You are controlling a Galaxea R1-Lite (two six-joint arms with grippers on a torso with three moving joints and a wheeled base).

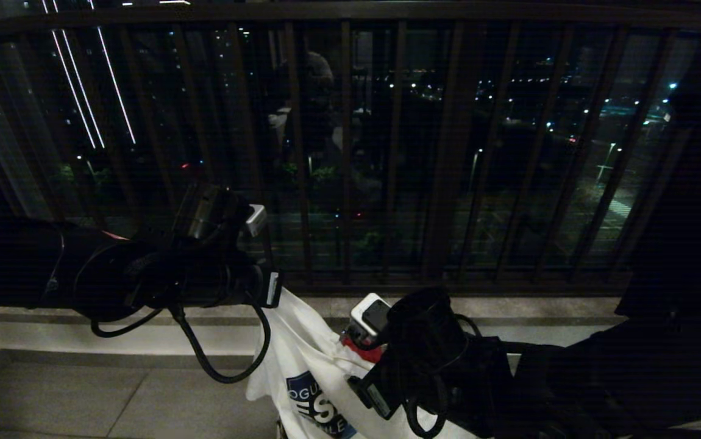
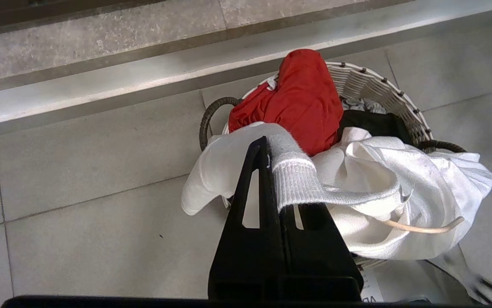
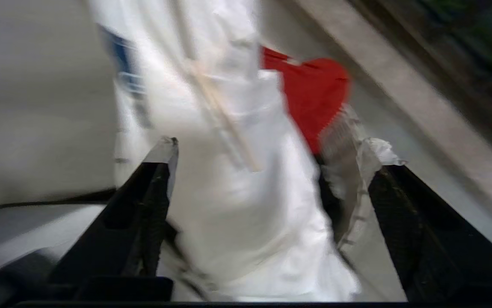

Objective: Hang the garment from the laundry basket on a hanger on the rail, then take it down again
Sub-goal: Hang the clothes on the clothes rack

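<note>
Left tool [image 2: 274,171] grips the garment [image 2: 370,188] collar above the laundry basket [image 2: 383,92]; right tool [image 3: 271,162] stands wide open, empty. Hanging not yet done.

Dark brown balcony railing [image 1: 350,152] with vertical bars, night city lights beyond, pale stone kerb [image 1: 509,308] along its foot, grey tiled floor [image 2: 79,171] with thin grout lines, floor evenly lit
</note>
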